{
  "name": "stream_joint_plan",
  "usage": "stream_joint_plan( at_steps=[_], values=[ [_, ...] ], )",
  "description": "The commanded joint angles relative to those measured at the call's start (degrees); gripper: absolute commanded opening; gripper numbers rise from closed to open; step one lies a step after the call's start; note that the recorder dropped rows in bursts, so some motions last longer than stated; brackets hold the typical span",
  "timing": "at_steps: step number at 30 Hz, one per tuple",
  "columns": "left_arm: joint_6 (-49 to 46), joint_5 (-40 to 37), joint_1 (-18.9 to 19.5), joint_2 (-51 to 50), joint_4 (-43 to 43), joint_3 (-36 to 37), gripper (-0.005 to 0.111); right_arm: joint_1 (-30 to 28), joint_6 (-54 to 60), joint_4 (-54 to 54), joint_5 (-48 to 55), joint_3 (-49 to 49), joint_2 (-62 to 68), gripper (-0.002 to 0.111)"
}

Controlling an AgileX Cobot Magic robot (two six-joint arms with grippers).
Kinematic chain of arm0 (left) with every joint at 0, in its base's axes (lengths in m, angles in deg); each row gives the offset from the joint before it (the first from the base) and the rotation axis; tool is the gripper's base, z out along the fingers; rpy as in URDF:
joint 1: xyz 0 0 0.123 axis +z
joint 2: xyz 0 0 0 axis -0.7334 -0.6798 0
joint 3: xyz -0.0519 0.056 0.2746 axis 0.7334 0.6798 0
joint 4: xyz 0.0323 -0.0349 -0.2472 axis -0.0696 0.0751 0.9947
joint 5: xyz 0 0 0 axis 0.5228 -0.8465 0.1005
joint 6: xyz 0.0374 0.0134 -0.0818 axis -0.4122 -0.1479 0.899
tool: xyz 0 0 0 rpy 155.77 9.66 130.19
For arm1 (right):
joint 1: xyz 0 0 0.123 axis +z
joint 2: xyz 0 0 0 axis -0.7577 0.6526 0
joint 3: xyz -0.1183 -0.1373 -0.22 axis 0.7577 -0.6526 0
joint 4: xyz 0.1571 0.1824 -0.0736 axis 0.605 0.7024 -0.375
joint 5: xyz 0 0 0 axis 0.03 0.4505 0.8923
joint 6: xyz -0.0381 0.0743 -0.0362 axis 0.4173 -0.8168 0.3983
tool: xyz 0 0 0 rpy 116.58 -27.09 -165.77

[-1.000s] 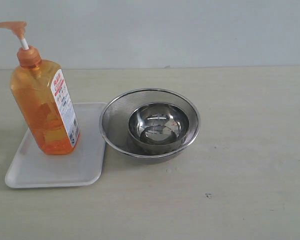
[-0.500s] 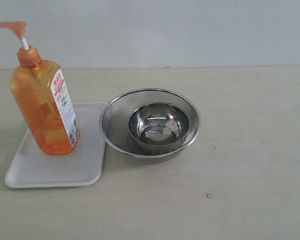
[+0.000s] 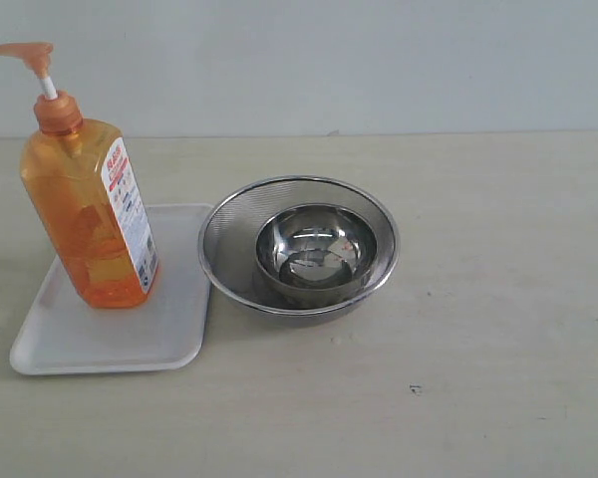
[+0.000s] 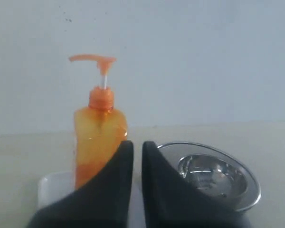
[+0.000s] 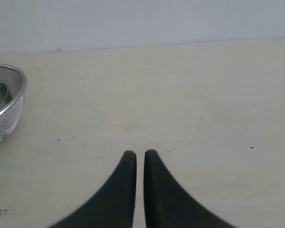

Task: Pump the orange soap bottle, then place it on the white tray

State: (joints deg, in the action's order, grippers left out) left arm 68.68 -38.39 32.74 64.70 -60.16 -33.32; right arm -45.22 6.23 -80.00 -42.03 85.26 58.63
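While the tall translucent orange soap bottle stands upright on the flat white rectangular tray, both pairs of fingers are clenched on nothing.

You see the left fingers pressed together short of the bottle, and the right fingers likewise closed over bare desk. Judge the bottle not very heavy: it looks only about a third full, and its smooth plastic walls may flex and slip under a squeeze. Take it around the flat-sided body below the shoulder, not by the thin white stem or the long orange pump head, which would likely wobble. Press that head straight down while you steady the body, or it may tip toward the round metal mesh strainer just beside the tray.
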Motion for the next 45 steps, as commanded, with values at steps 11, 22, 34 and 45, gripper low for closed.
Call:
stream_joint_plan(
  at_steps=[11,22,34,45],
  values=[
    [0.4,10.6,6.1,2.0,-3.4,10.9,0.006,-0.1,0.1,-0.2,-0.6,0.1,-0.3,0.003],
    [9.9,-4.5,6.2,2.0,-14.8,10.9,0.006,-0.1,0.1,-0.2,0.0,0.1,-0.3,0.003],
    [14.4,-4.7,6.2,2.0,-19.3,10.9,0.006,-0.1,0.1,-0.2,-0.1,0.1,-0.3,0.003],
    [14.4,-4.7,6.2,2.0,-19.3,10.9,0.006,-0.1,0.1,-0.2,-0.1,0.1,-0.3,0.003]
  ],
)
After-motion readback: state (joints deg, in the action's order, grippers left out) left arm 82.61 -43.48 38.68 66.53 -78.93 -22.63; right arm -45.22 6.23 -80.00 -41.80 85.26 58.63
